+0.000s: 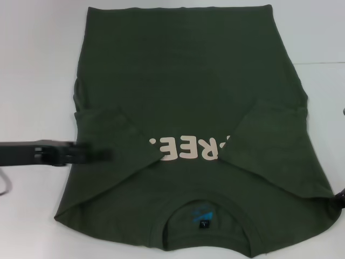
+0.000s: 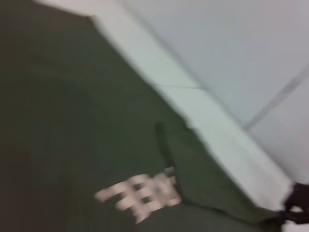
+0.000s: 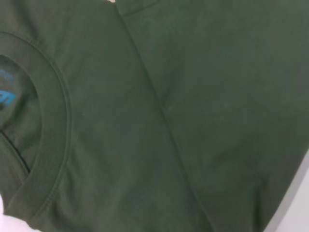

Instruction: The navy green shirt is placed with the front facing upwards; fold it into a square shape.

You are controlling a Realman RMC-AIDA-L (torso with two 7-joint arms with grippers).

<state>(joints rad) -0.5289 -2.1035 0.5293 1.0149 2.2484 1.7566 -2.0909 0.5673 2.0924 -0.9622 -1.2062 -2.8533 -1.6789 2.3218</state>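
The navy green shirt [image 1: 178, 70] lies flat, front up, with its collar nearest me. Both sleeves are folded in over the chest and hide the ends of the cream letters [image 1: 186, 148]. A blue neck label [image 1: 202, 213] shows inside the collar. My left gripper [image 1: 99, 154] reaches in from the left, blurred, over the folded left sleeve. My right gripper [image 1: 340, 200] is at the shirt's right shoulder corner, mostly cut off at the view's edge. The left wrist view shows the shirt [image 2: 72, 121], the letters [image 2: 140, 193] and the right gripper [image 2: 295, 209] far off. The right wrist view shows the shirt [image 3: 193, 96] and its collar.
The shirt rests on a white table [image 1: 32, 65] that shows on both sides of the cloth. A thin seam line crosses the table at the far right [image 1: 323, 63].
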